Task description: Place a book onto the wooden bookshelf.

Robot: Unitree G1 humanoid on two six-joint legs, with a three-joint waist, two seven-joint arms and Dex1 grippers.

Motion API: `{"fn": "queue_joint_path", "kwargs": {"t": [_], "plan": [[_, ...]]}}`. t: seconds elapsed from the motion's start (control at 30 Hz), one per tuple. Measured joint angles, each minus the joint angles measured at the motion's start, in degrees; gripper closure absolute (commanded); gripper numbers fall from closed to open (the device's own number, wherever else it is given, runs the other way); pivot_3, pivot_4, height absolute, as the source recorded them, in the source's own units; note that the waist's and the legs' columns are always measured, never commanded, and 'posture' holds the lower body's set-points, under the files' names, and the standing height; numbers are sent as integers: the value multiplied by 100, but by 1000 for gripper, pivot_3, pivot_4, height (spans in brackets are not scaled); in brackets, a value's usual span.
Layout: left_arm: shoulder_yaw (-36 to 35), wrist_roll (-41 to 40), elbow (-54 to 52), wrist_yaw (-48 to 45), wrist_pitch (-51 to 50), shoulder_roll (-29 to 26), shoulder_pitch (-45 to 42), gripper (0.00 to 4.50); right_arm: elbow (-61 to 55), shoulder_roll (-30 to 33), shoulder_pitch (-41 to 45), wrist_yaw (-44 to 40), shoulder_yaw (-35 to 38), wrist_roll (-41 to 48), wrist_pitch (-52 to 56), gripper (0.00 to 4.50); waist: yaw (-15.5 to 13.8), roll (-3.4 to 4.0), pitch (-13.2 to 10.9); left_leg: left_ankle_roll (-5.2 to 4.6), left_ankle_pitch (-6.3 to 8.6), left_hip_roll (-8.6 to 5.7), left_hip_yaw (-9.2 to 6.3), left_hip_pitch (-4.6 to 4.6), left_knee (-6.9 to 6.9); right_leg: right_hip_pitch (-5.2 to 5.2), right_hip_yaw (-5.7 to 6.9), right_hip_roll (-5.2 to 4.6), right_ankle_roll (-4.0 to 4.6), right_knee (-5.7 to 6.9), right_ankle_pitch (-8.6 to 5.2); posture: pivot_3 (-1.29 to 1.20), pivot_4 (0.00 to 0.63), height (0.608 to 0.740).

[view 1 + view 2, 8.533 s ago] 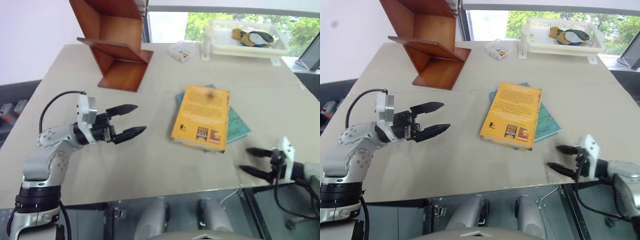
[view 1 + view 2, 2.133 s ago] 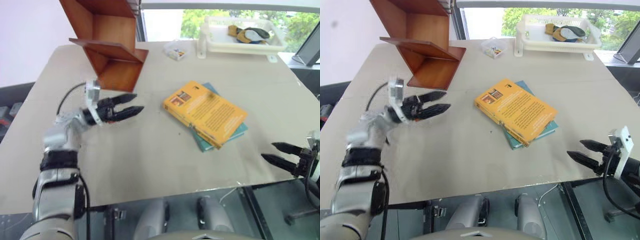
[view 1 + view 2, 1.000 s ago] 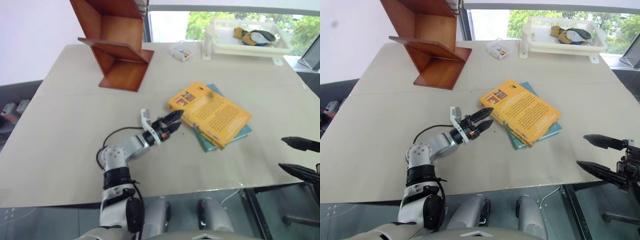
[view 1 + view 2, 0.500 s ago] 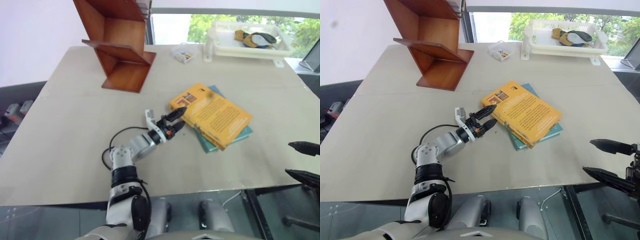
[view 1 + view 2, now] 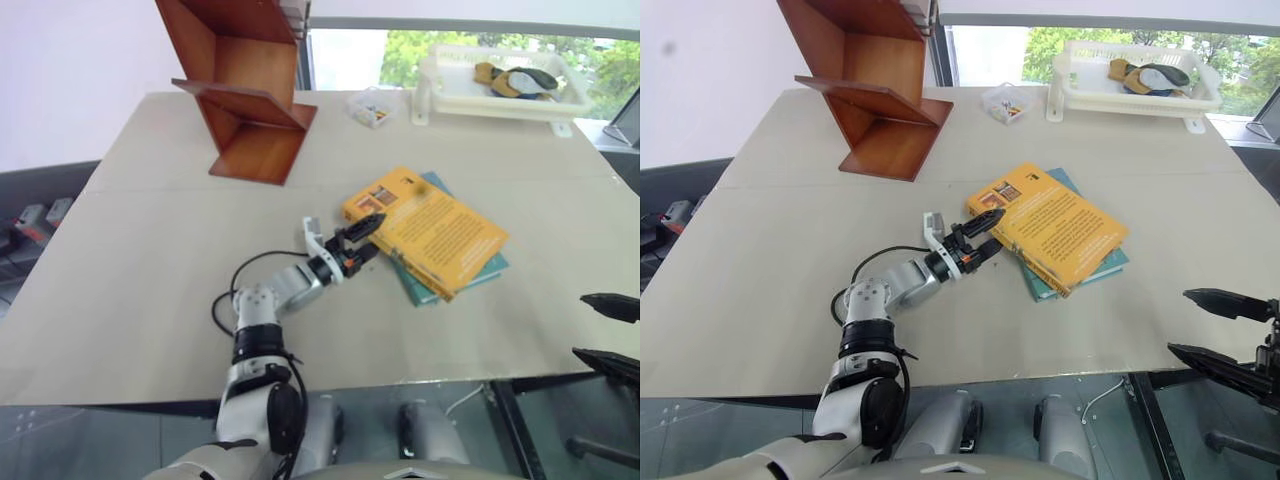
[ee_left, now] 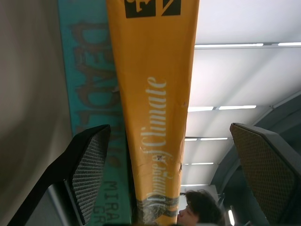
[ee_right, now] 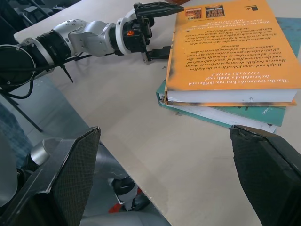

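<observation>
Left pincer (image 5: 362,238), jaws spread wide, straddles the near-left edge of the orange book (image 5: 430,229), so grasping is underway; next, clamp and lift toward the bookshelf (image 5: 245,85) at far left.

My left gripper (image 5: 980,236) has matt black fingers with cross-hatched textured pads (image 6: 91,169) on a smooth silver-grey metal-look arm, and my right gripper (image 5: 1225,333) has the same matt black finish. The book (image 5: 1055,227) is an orange-yellow paper cover, smooth with a slight sheen and scuffed at the edges, lying on a teal book (image 7: 221,115) with a matt paper cover and pale page edges. The wooden bookshelf (image 5: 872,95) is polished reddish-brown wood, glossy; table (image 5: 780,250) is matt beige and smooth; the basket (image 5: 1130,85) is white plastic, and the small box (image 5: 1004,102) is clear plastic.
</observation>
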State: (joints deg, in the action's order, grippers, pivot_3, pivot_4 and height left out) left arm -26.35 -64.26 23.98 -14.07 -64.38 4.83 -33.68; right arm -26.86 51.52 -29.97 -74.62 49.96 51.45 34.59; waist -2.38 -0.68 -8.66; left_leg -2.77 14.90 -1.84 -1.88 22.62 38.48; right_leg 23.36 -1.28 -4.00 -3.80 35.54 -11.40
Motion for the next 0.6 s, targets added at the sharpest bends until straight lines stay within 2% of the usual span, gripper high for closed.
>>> {"fn": "queue_joint_path", "kwargs": {"t": [0.07, 0.17, 0.53, 0.57, 0.6], "plan": [[0, 26, 87, -52, 35, 2, -41, 1151, -19, -15, -13, 0, 7, -27, -29, 0, -5, 0, 2, 0, 0, 0, -1, 0, 0, -1, 1, 0, 0, -1, 0, 0, 150, 740], [25, 124, 174, -117, 115, 8, -94, 2558, -18, -43, -31, -3, 6, -79, -104, 0, -4, -1, 2, 0, 0, -1, -1, -1, 0, -3, 1, 0, 0, -3, 0, 0, 150, 740], [163, 371, 238, -325, 236, -18, -122, 2558, -13, -83, 47, 0, -40, -152, -151, 0, -4, -1, 3, 0, 0, 0, -3, -2, 0, -5, 3, 0, -2, -5, -1, 0, 150, 740], [168, 395, 241, -337, 239, -19, -125, 3110, -11, -83, 62, 1, -53, -161, -153, 0, -4, 0, 3, 0, 0, 0, -3, -2, 0, -5, 3, -1, -2, -5, -1, 0, 150, 740], [170, 413, 246, -352, 243, -19, -128, 3145, -8, -83, 80, 0, -55, -174, -156, 0, -4, 0, 3, 0, 0, 0, -4, -2, 0, -5, 4, 0, -2, -5, -1, 0, 150, 740]]}}
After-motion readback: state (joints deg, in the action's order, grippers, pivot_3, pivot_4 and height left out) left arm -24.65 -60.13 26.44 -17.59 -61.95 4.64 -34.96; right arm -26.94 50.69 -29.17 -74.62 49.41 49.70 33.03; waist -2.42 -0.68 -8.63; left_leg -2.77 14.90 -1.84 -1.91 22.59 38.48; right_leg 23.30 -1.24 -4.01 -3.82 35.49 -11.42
